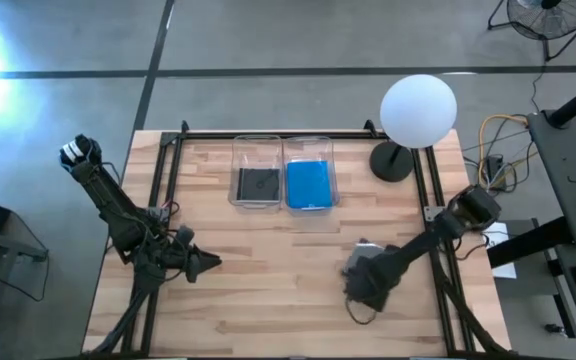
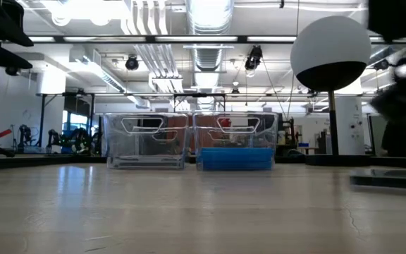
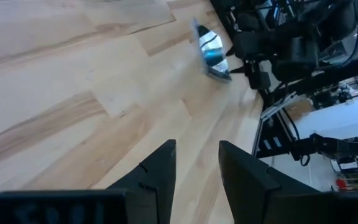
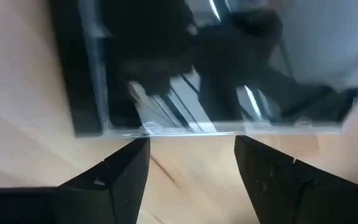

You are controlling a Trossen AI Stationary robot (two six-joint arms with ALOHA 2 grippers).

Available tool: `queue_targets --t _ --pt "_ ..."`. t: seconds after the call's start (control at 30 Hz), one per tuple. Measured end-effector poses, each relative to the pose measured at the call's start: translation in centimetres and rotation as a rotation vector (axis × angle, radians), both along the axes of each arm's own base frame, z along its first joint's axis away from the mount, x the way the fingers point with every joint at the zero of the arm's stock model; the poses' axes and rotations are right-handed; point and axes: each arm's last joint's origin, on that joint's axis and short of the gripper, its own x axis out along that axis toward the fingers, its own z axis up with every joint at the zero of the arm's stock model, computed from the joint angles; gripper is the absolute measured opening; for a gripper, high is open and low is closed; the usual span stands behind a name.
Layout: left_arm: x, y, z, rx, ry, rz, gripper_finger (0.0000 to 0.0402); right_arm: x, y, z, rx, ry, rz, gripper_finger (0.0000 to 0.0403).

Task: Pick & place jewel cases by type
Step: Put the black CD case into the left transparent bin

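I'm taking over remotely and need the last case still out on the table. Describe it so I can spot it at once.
Start at the white globe lamp at the table's far right, then come toward the near edge to the right gripper. The dark jewel case lies flat on the bare wood just ahead of its open fingers. Unlike the other cases, it sits in neither clear bin.

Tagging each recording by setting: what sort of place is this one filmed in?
Probably a robotics lab or workshop in an industrial hall. Exposed ceiling ducts run overhead, the wooden table sits on a concrete floor, and a floor fan and loose cables stand beside it.
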Motion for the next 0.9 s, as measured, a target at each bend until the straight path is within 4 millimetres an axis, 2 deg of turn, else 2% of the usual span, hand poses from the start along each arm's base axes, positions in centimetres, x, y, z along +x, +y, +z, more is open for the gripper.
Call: queue_targets --t 0.1,0.23,0.33,0.47,0.57,0.67,0.77,0.9 --pt "0.0 0.0 0.0 -0.005 -0.004 0.000 0.0104 2.5 0.0 1.1 0.055 -0.157 -0.027 0.0228" --pt "0.1 -0.1 -0.1 -0.006 0.000 0.004 0.0104 6.2 1.2 4.5 0.081 -0.439 0.007 0.0228" --pt "0.3 -0.2 -0.4 -0.038 0.008 0.035 0.0104 6.9 1.3 6.6 0.013 -0.481 -0.034 0.0228" --pt "1.1 0.0 -1.0 -0.070 0.054 0.072 0.0104 5.2 -0.2 6.9 -0.147 -0.304 -0.265 0.0228" --pt "2.6 0.7 -1.4 -0.085 0.117 0.061 0.0104 3.6 -1.6 6.5 -0.182 -0.253 -0.450 0.0228" --pt "4.6 1.6 -1.4 -0.090 0.131 0.000 0.0104 2.2 -3.0 5.8 -0.161 -0.296 -0.661 0.0228" --pt "6.3 2.6 -0.9 -0.078 0.074 -0.034 0.0104 0.6 -4.4 5.3 -0.153 -0.416 -0.848 0.0228" --pt "7.8 3.7 -0.7 -0.080 0.025 -0.026 0.0104 -1.7 -6.5 3.8 -0.146 -0.456 -0.942 0.0228"
